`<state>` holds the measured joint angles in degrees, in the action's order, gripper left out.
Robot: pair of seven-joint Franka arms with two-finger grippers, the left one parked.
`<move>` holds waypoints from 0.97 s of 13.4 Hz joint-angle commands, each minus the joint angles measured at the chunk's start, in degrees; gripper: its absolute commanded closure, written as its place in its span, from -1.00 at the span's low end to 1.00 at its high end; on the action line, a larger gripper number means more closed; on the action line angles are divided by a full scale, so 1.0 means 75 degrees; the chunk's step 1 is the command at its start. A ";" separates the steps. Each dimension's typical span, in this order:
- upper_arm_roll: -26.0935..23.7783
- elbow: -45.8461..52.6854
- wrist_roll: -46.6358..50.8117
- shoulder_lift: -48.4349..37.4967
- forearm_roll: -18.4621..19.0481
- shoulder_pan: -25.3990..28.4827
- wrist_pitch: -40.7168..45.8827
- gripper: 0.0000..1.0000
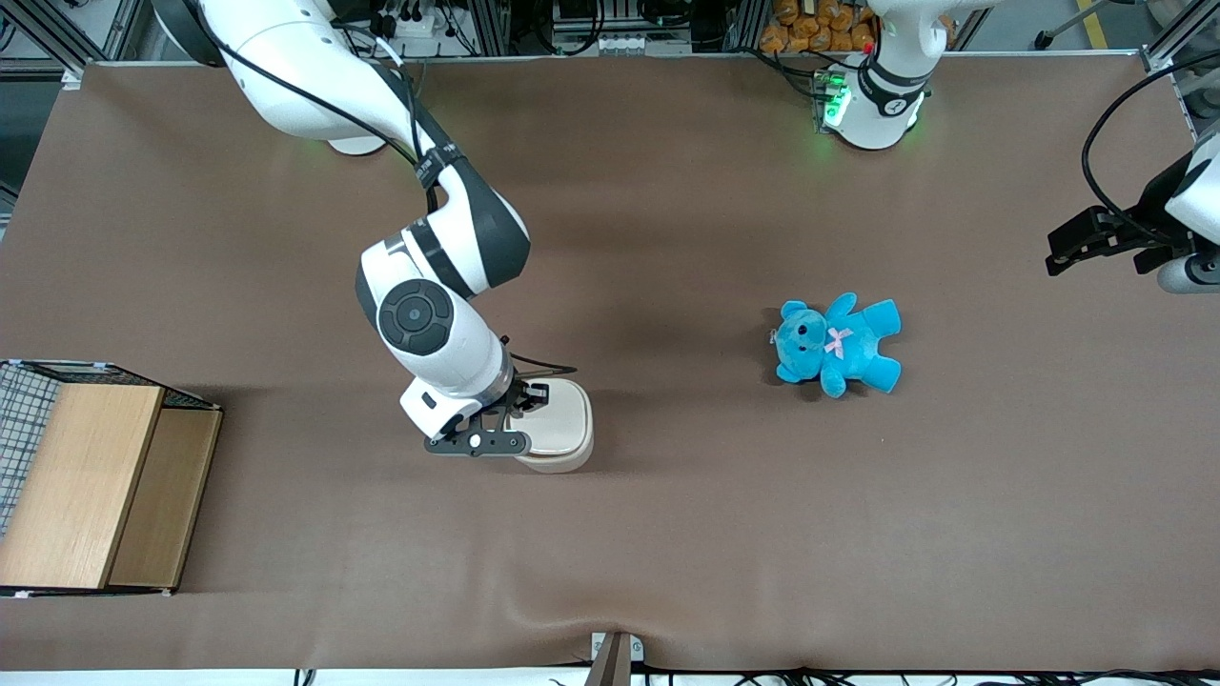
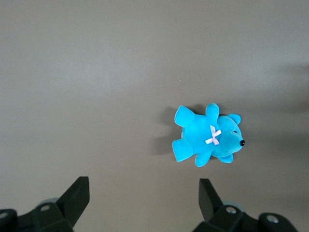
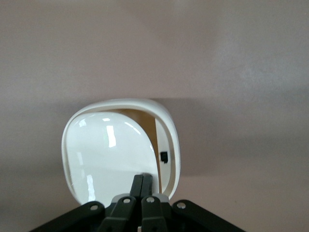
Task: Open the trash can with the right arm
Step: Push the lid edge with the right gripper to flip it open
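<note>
no readable text, label or number shows anywhere.

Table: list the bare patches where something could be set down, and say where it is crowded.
Bare brown table runs between the trash can and the teddy, and along the edge nearest the front camera. Another free stretch lies between the wooden box and the trash can. It is crowded at the can itself, where the gripper presses shut on its lid.

Robotics laboratory: brown-covered tabletop (image 1: 667, 534), bolted white jointed robot arm (image 1: 429, 267), aluminium framing and cabling along the edge.
</note>
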<state>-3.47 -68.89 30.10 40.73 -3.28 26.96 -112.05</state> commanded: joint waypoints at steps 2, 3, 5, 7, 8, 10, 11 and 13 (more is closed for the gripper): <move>-0.0053 0.0594 0.0158 0.0007 -0.0417 -0.0032 0.0712 1.00; -0.0041 0.0618 0.0170 -0.0017 -0.0499 -0.0009 0.0748 1.00; -0.0053 0.0619 0.0333 -0.0087 -0.0721 0.0015 0.0760 1.00; -0.0076 0.0653 0.0602 -0.0111 -0.0886 0.0108 0.0760 1.00; -0.0076 0.0665 0.0662 -0.0122 -0.0887 0.0178 0.0749 1.00; -0.0134 0.0782 0.0732 -0.0111 -0.0910 0.0167 0.0737 1.00; -0.0123 0.0783 0.0756 -0.0111 -0.1026 0.0156 0.0737 1.00; -0.0111 0.0794 0.0756 -0.0157 -0.1447 0.0062 0.0806 1.00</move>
<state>-4.25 -63.31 34.94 40.45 -11.37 28.21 -107.32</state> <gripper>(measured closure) 0.991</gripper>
